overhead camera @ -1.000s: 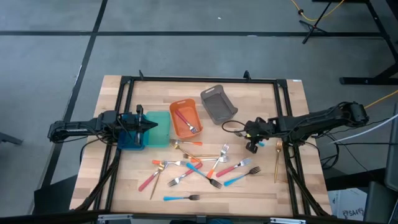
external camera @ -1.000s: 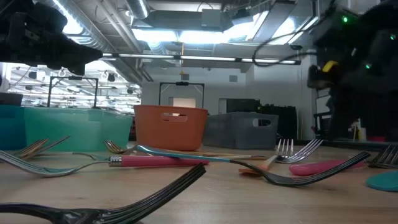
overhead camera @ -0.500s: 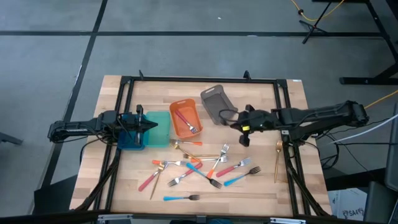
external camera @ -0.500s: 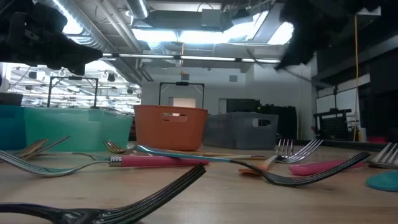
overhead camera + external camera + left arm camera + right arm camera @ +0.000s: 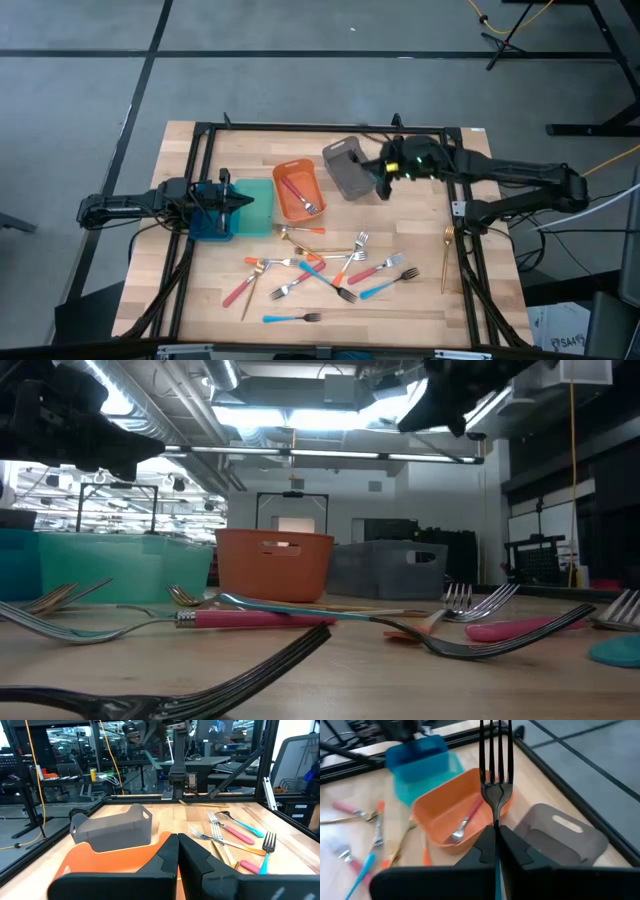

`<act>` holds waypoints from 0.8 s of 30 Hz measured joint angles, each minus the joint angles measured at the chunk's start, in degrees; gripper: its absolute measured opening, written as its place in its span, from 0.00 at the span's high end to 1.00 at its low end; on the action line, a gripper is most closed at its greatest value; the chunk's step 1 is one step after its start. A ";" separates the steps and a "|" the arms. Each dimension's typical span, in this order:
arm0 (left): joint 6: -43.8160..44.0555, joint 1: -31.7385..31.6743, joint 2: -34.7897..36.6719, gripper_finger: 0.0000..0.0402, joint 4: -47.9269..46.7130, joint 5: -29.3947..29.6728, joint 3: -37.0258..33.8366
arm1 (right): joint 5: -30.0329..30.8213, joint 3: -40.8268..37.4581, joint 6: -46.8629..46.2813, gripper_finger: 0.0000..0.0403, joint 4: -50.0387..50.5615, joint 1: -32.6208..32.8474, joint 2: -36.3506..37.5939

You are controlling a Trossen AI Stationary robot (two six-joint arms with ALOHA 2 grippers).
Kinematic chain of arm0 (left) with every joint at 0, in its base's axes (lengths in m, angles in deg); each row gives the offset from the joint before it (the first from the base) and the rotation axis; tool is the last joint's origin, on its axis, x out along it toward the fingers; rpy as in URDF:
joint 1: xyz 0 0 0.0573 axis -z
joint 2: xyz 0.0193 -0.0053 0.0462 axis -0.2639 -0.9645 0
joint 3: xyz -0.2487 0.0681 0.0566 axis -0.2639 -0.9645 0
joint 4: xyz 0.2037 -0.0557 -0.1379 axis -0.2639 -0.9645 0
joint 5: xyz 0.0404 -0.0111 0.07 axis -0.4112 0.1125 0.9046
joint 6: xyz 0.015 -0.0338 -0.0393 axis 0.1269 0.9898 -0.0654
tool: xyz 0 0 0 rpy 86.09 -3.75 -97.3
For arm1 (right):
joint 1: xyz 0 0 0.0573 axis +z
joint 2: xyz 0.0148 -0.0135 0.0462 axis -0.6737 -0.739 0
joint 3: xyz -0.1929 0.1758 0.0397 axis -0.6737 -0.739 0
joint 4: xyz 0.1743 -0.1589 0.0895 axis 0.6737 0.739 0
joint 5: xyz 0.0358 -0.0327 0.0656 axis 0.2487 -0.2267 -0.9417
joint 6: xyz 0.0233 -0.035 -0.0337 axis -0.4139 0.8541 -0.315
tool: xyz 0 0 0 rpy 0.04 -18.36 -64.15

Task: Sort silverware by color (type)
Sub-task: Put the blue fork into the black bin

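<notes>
My right gripper (image 5: 384,184) hangs above the right side of the grey bin (image 5: 350,167), shut on a fork (image 5: 496,775) with dark tines and a blue handle. The rest of the silverware (image 5: 320,265) lies scattered on the near half of the table, with a gold piece (image 5: 446,255) apart at the right. One pink-handled fork (image 5: 300,195) lies in the orange bin (image 5: 298,190). My left gripper (image 5: 240,200) waits shut at the table's left, over the teal bin (image 5: 258,207) and blue bin (image 5: 210,225). My right gripper pinches the fork between its two fingers (image 5: 485,845) at the handle's front end (image 5: 497,831), just behind the neck. The fork runs along the fingers and sticks out ahead, tines forward. The fingers slant down toward the table's left. The fork is lifted clear of table and bins.
The four bins stand in a row across the middle of the table, the grey one tilted. A black frame (image 5: 330,128) runs along the table's edges. Bare wood lies at the far side and the near left corner.
My right gripper has risen and gone toward the far edge and a little left, from beside the scattered silverware to above the grey bin. It has tipped up from pointing steeply down to a shallower slant. It stays shut on the fork.
</notes>
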 joint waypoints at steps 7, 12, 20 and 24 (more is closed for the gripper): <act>-0.02 0.00 -0.01 1.00 0.00 0.07 0.00 | -8.53 5.67 0.02 1.00 1.71 -9.58 -10.26; -0.02 0.02 -0.01 1.00 0.02 0.04 0.00 | -13.12 9.58 0.00 1.00 4.91 -15.02 -18.01; -0.02 0.01 -0.01 1.00 0.02 0.05 0.00 | -19.35 11.12 0.04 1.00 6.01 -20.14 -27.85; -0.02 0.00 -0.01 1.00 0.02 0.08 0.00 | -20.26 11.12 0.04 1.00 5.67 -21.22 -31.69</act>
